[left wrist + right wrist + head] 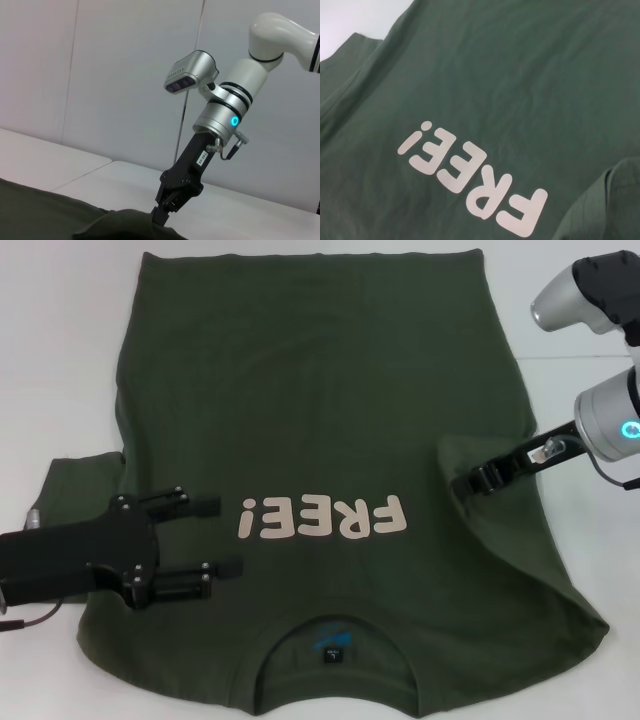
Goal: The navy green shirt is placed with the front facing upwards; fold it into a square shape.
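The navy green shirt (pixel 320 390) lies spread on the white table, front up, with its pink "FREE!" print (pixel 322 518) and its collar (pixel 335 672) toward me. My left gripper (pixel 214 536) hovers open over the shirt's left chest, beside the left sleeve (pixel 75 490), which lies flat. My right gripper (pixel 472 482) is shut on the right sleeve (pixel 470 452), which is folded inward onto the body. From the left wrist view, the right gripper (pixel 161 215) pinches a raised fold of shirt (pixel 50 220). The right wrist view shows the shirt (pixel 495 75), the print (pixel 470 180) and a patch of bare table.
The white table (pixel 60 340) shows bare on the left and at the far right corner. The shirt's hem stops short of the table's far edge. Grey wall panels (pixel 100 75) stand behind the table in the left wrist view.
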`<act>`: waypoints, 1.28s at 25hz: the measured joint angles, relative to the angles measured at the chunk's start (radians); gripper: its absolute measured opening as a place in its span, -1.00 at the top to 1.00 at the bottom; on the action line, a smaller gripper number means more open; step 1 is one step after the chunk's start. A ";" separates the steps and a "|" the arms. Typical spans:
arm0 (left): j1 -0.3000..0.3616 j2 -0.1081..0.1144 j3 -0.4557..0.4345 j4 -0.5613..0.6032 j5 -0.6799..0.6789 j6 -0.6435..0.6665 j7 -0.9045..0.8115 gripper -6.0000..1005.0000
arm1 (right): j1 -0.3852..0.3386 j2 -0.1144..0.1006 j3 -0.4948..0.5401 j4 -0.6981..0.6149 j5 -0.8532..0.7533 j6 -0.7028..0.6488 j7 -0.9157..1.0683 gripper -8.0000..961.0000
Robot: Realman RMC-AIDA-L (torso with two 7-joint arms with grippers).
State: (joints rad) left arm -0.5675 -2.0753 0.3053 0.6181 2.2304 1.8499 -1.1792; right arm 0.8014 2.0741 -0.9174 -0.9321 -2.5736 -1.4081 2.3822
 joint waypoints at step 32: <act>0.002 -0.006 0.002 -0.001 -0.015 -0.011 -0.007 -0.59 | -0.004 -0.041 0.120 0.101 0.209 0.051 -0.241 -0.56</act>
State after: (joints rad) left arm -0.5655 -2.0817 0.3068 0.6166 2.2156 1.8391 -1.1860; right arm 0.7969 2.0329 -0.7974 -0.8314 -2.3646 -1.3570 2.1416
